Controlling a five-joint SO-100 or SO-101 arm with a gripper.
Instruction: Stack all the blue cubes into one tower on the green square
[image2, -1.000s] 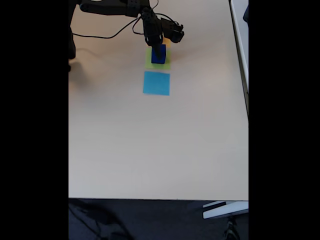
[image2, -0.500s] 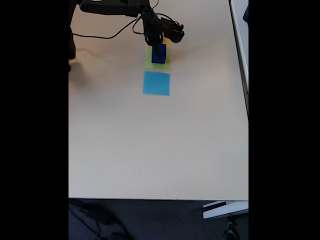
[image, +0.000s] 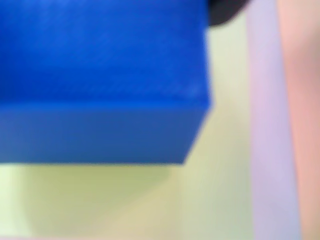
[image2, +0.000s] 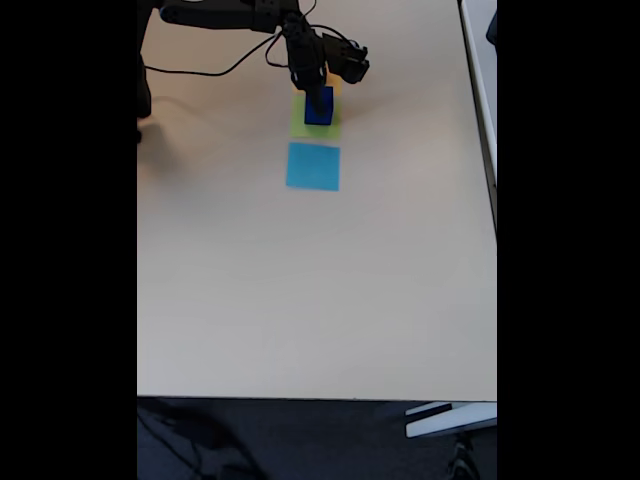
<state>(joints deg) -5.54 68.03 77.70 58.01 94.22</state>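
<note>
Pale table (image2: 300, 300), blue cube (image2: 318, 106) over green square (image2: 315, 128); gripper (image2: 312, 88) grip unclear, placement step, next demands gentle release.

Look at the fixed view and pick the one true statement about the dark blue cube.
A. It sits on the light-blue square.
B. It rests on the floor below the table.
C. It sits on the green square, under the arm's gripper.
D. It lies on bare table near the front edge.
C: in the fixed view the blue cube stands on the green square, right below the gripper, while the light-blue square lies bare nearer the camera.
</note>
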